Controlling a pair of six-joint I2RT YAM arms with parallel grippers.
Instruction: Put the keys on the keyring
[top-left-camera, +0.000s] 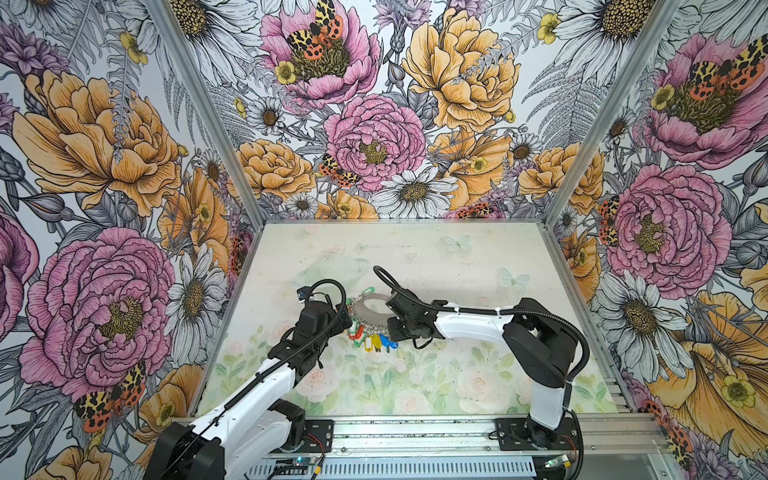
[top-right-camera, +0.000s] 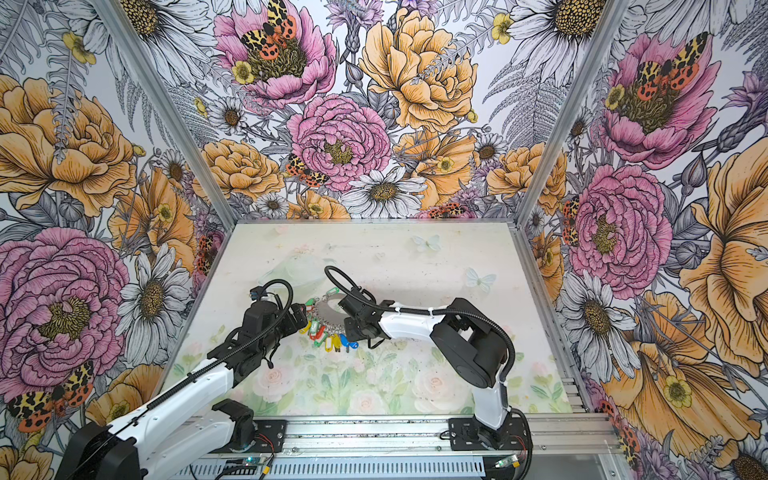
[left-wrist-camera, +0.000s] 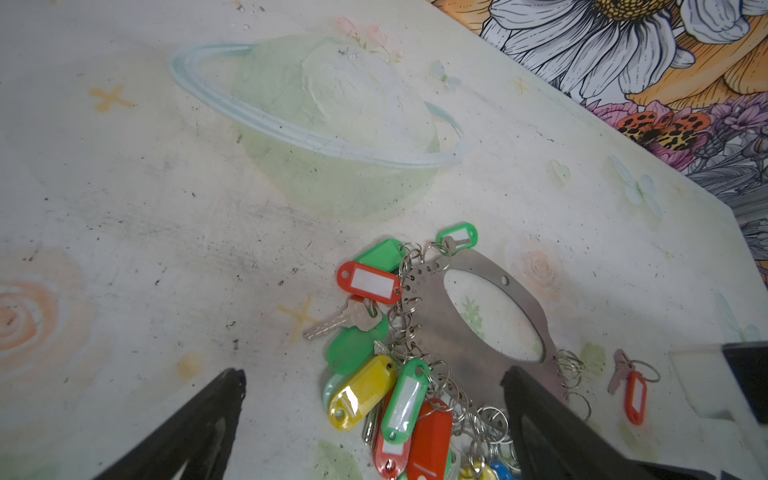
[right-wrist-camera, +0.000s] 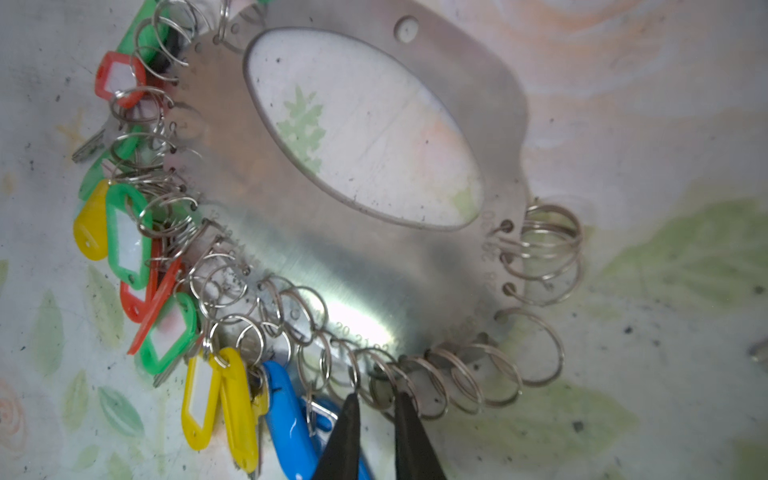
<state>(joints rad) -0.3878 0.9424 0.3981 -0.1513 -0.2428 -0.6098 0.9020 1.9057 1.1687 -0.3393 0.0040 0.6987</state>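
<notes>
The keyring (left-wrist-camera: 440, 328), a flat grey plate with an oval hole, lies on the table in both top views (top-left-camera: 371, 309) (top-right-camera: 328, 308), edged with split rings and coloured tags. The keys (left-wrist-camera: 632, 392), a small silver key on a red tag, lie loose on the table just off the plate's ring-lined end. My left gripper (left-wrist-camera: 372, 374) hangs open and wide over the tags beside the plate (top-left-camera: 349, 322). My right gripper (right-wrist-camera: 376, 395) has its tips a narrow gap apart at the split rings (right-wrist-camera: 453, 382) on the plate's edge (right-wrist-camera: 291, 249); whether they touch a ring is unclear.
Yellow, green, blue and other red tags (left-wrist-camera: 360, 392) with keys bunch along one side of the plate. A loose-looking silver key (left-wrist-camera: 340, 320) lies among them. Flowered walls (top-left-camera: 124, 208) close in three sides. A metal rail (top-left-camera: 415, 432) runs along the front.
</notes>
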